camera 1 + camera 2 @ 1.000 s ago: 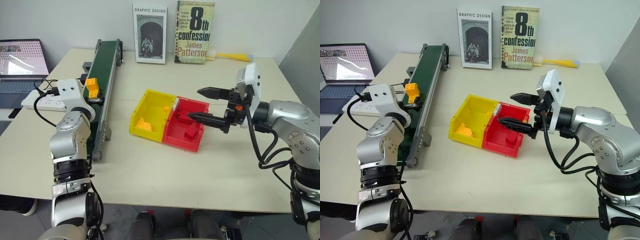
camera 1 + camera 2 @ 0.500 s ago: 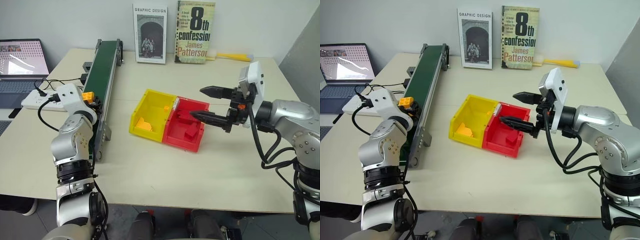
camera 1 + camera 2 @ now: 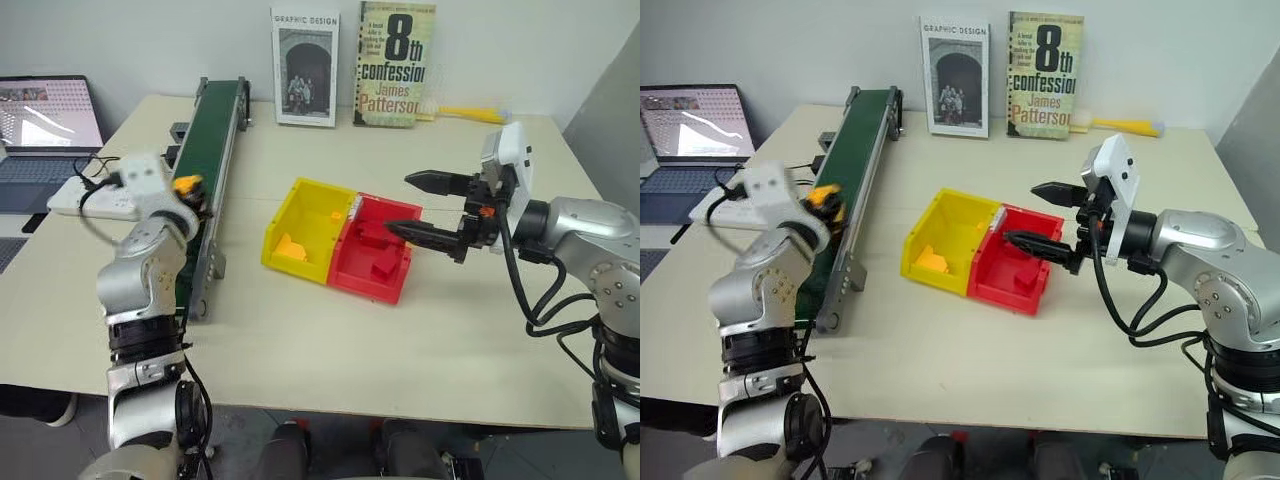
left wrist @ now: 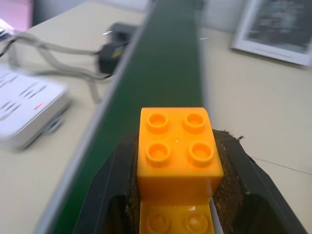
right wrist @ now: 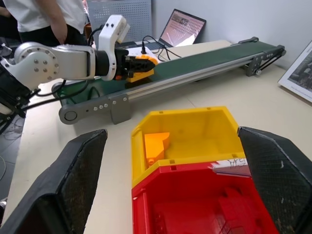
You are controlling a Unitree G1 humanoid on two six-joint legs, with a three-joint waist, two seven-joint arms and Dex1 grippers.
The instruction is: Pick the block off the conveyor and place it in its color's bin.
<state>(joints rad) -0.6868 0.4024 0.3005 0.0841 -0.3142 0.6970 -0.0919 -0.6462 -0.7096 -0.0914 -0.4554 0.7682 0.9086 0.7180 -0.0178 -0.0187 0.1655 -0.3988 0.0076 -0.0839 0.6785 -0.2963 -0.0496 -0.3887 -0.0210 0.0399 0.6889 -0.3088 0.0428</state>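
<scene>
My left gripper (image 3: 190, 187) is shut on the small yellow-orange block (image 4: 176, 146), holding it on the dark-green conveyor (image 3: 216, 125) near its middle. The block's studs face up between the black fingers (image 4: 234, 170). The yellow bin (image 3: 312, 212) sits at the table's centre, joined to a red bin (image 3: 372, 286) on its right. My right gripper (image 3: 398, 203) hangs open over the red bin's far right side with nothing between its fingers.
An orange piece (image 3: 290, 248) lies in the yellow bin and red blocks (image 3: 384, 270) lie in the red bin. Two books (image 3: 394, 63) stand at the back. A laptop (image 3: 50, 115) and a white power strip (image 3: 85, 200) with cables sit to the left of the conveyor. A person (image 5: 44, 19) stands beyond the table.
My left gripper has shut on the block at belt level, shifting a little to the right. The right arm has stayed still.
</scene>
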